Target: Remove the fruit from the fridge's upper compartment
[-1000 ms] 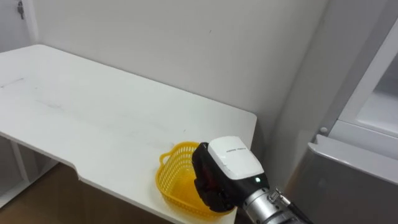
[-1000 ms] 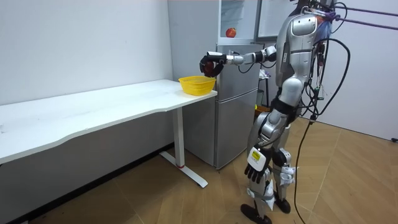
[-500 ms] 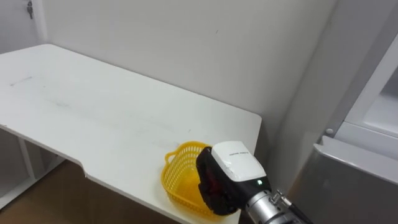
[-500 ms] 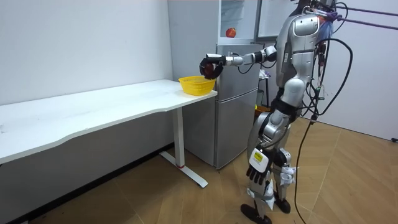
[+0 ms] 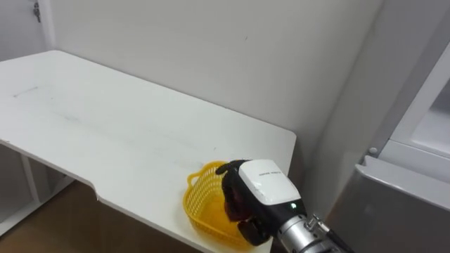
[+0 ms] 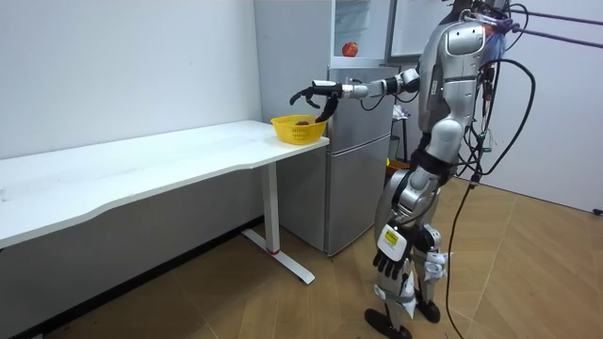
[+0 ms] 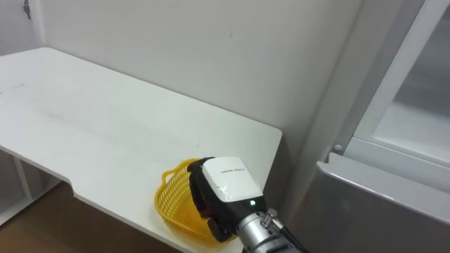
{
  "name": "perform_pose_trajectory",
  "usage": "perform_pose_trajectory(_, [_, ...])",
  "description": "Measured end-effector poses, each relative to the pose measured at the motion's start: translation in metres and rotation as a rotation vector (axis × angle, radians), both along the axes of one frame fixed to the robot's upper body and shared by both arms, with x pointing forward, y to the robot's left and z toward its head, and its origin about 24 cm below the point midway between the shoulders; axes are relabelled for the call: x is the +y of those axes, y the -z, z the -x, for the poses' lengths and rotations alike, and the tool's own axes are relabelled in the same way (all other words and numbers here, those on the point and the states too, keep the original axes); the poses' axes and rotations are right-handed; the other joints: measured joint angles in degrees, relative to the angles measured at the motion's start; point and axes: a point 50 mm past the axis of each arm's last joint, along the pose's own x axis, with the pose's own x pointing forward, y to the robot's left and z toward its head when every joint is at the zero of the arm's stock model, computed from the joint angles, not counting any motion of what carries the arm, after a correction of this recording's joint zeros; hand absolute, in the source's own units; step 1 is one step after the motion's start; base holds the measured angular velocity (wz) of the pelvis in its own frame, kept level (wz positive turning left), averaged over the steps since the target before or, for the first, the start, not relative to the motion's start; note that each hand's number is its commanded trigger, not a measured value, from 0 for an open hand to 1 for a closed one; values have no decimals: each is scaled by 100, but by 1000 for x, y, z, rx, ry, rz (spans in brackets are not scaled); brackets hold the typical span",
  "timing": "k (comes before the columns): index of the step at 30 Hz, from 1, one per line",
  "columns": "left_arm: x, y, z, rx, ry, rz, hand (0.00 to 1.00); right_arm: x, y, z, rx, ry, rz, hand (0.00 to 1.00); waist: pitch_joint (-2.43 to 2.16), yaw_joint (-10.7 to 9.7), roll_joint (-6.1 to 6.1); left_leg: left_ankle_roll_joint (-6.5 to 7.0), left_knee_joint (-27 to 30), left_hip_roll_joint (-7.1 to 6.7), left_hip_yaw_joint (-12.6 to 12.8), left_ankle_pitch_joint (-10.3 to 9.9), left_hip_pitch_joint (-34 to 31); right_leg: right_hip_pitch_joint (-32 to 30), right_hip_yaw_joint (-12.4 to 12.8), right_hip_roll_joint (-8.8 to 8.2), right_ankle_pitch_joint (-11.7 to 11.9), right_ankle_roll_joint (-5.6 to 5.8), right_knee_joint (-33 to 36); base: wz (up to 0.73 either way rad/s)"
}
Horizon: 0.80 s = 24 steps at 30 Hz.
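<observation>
At the end of the white table (image 5: 126,133), the yellow basket (image 5: 195,204) holds a small round fruit (image 6: 302,121), so the delivery looks done. The fruit shows no long axis or heading. The right hand (image 5: 261,188) hovers above with fingers spread, empty; pulling back seems all that's left. The left hand (image 6: 386,252) hangs loose.

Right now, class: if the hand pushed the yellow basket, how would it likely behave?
The basket looks like thin openwork plastic, so probably light and a little flexible. It is wide and low, so it should slide rather than tip. It sits near the table edge, so a push might send it off.
</observation>
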Motion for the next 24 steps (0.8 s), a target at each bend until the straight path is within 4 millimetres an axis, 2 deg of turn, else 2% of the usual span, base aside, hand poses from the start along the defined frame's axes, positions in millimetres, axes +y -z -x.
perform_pose_trajectory(24, [0,0,1,7,0,7,0,2,-3,0,-7,-17,-18,0,-2,-8,46,0,-11,0,22,0,5,-3,2,-1,0,0,-2,0])
